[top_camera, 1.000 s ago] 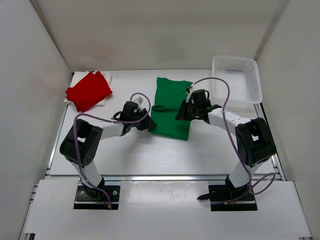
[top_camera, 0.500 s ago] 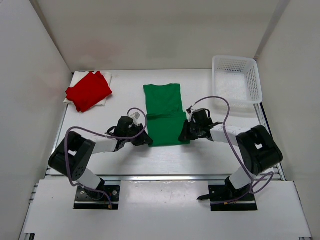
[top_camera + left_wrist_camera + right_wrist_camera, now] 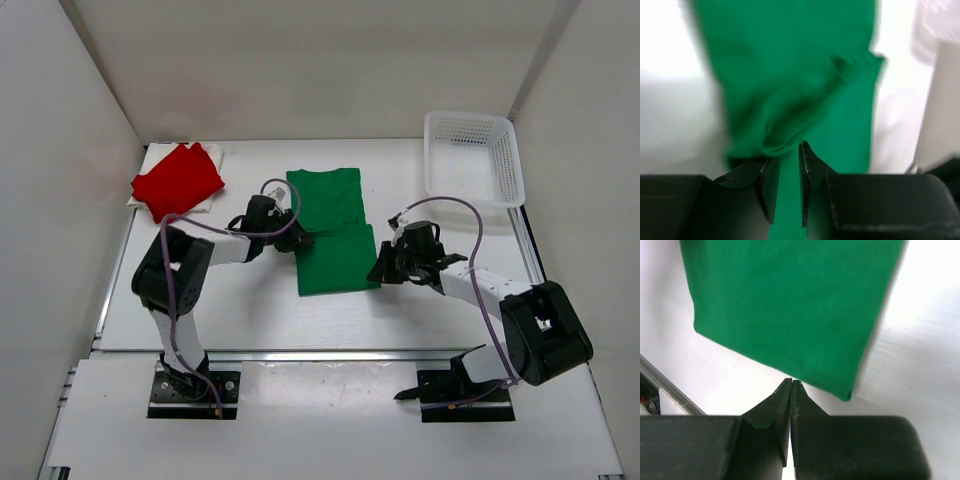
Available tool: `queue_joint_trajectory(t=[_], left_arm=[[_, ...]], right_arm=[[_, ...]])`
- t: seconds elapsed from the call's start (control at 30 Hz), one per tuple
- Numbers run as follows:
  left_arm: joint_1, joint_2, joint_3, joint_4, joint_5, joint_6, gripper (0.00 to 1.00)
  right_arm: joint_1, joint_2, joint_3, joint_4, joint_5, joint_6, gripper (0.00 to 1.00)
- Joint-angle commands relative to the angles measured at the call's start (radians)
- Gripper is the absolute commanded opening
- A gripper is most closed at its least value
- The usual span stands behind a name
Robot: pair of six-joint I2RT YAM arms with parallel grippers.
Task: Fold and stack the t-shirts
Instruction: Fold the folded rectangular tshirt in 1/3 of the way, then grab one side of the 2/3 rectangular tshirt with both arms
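On the table [image 3: 250, 310] the green shirt [image 3: 335, 262] now lies flat, ready for folding; right gripper [image 3: 379, 272] withdrew, clenched empty; left gripper [image 3: 304, 240] slightly parted, grip unclear.

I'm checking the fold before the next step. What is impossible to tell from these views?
- Left wrist view, blurred: whether the left gripper pinches the green t-shirt or only hovers over it; its own jaws hide the contact.
- Top view: how the cream-white t-shirt is folded; the red t-shirt covers most of it.
- Right wrist view: most of the green t-shirt, cut off by the top edge.
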Motion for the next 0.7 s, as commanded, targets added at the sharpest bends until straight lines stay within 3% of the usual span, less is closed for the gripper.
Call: queue_joint_trajectory(t=[0.0,0.17,0.33,0.43,0.5,0.67], left_arm=[[0.069,0.079,0.067,0.023,0.011,-0.035,0.31],[0.120,0.078,0.056,0.163,0.088,-0.107,0.34],[0.077,-0.182,-0.074,0.142,0.013,-0.061,0.42],[0.065,-0.331,-0.183,0.096,-0.033,-0.015,0.48],[0.049,-0.386,-0.228,-0.031,-0.084,0.060,0.56],[0.037,-0.450,-0.384,-0.191,-0.140,0.169,0.64]], right_arm=[[0.007,-0.030,-0.034,0.057,-0.016,0.004,0.00],[-0.030,-0.004,-0.057,0.048,0.008,0.009,0.00],[-0.047,-0.085,-0.075,0.071,-0.015,0.022,0.05],[-0.064,-0.127,-0.112,0.091,-0.012,0.036,0.18],[-0.070,-0.105,-0.114,0.088,-0.017,0.032,0.32],[-0.047,-0.015,-0.103,0.116,-0.027,0.024,0.45]])
